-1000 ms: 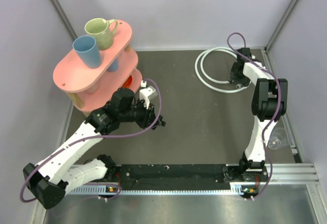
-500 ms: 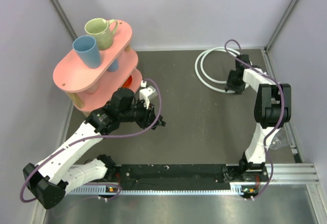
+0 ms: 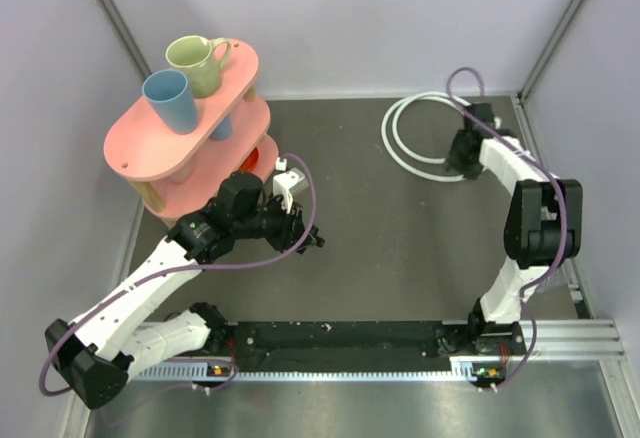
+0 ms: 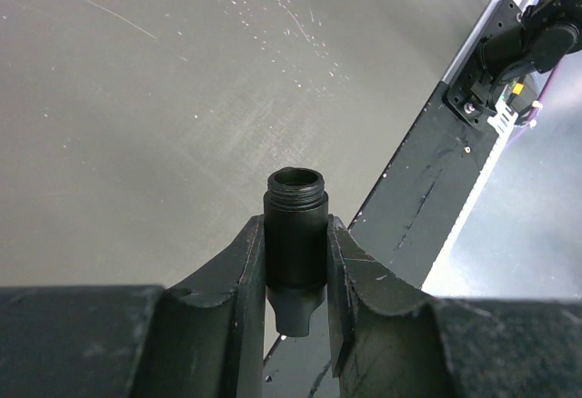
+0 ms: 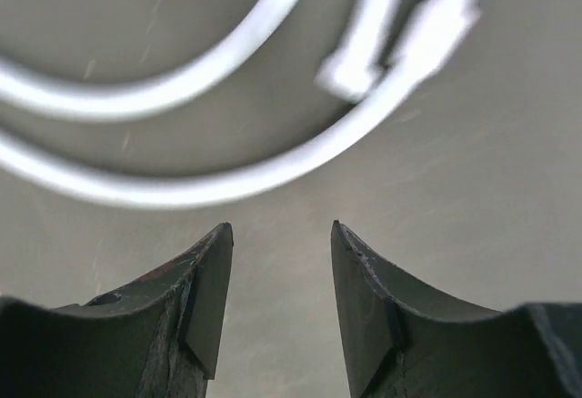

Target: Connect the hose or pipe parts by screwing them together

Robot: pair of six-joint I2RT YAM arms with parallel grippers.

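- Two cups, a blue cup (image 3: 168,100) and a green mug (image 3: 195,64), stand on the pink shelf (image 3: 150,154) at far left exactly as a second ago.
- Left of centre, the left gripper (image 4: 295,266) has not shifted either. Its fingers are clamped on the black threaded connector (image 4: 296,194), held clear of the table (image 3: 400,248) with the open threaded end pointing away from the wrist.
- Far right, the white hose (image 3: 400,150) lies coiled on the table, untouched.
- At the coil's right rim, the right gripper (image 5: 280,234) has changed. Its elbow has swung outward, the head has resettled over the loops, and the fingers have narrowed, yet they stand apart on nothing.
- Its wrist view is blurred. A stubby white end piece (image 5: 350,73), probably a fitting, lies beyond the fingertips.
- My judgement: the right arm is lining up to grasp the hose end, and no threading has begun.
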